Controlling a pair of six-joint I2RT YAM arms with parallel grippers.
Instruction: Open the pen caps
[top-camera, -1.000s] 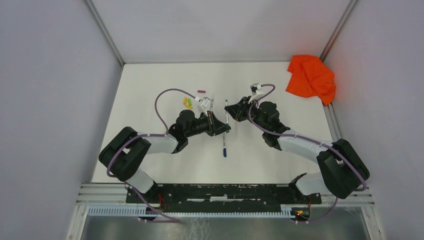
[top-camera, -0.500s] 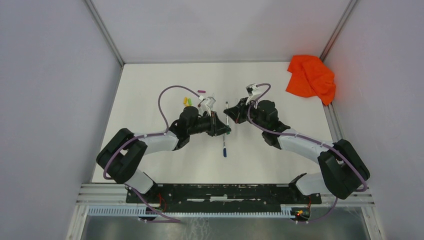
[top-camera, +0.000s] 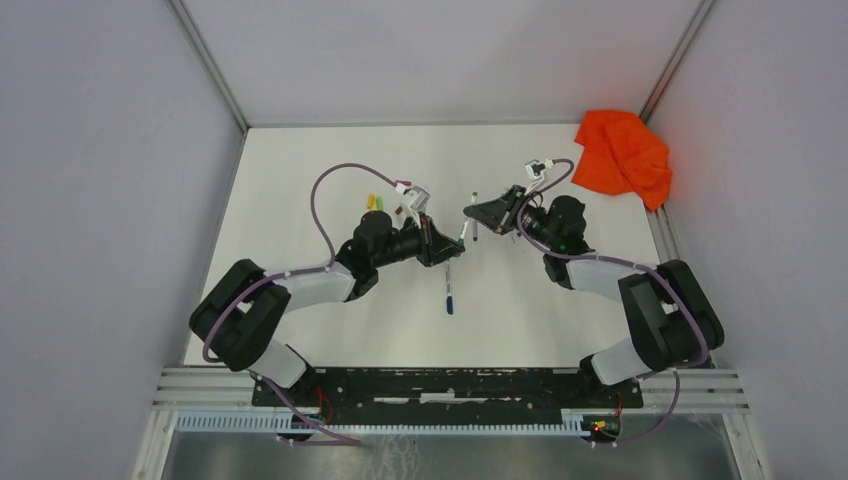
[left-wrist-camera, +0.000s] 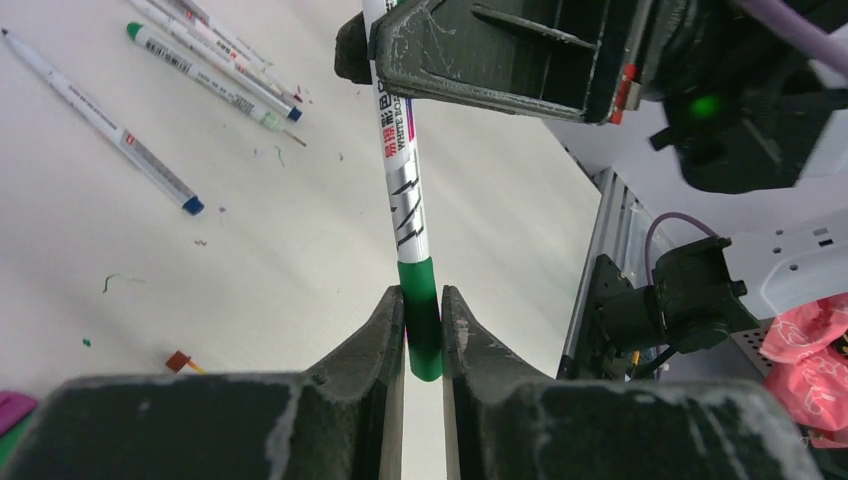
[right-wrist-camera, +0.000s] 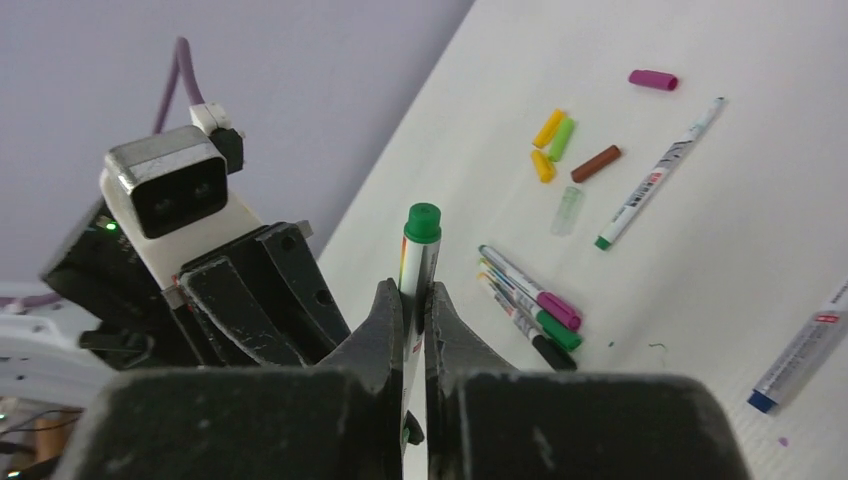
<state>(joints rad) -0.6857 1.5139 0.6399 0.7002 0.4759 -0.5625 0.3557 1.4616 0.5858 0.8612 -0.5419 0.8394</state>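
A white bench (top-camera: 330, 180) is sitting inside plain grey walls, with an orange cloth (top-camera: 622, 150) lying at its far right corner. Above its middle the two arms are meeting over one pen. The left jaws are clamping the green cap (left-wrist-camera: 422, 320) at the pen's end, while the right jaws are squeezing the white barrel (left-wrist-camera: 403, 170) further along, seemingly anchoring each end for a straight pull apart. The cap is looking seated, not yet off. Loose caps (right-wrist-camera: 548, 128) are lying on the bench near several pens (right-wrist-camera: 530, 300).
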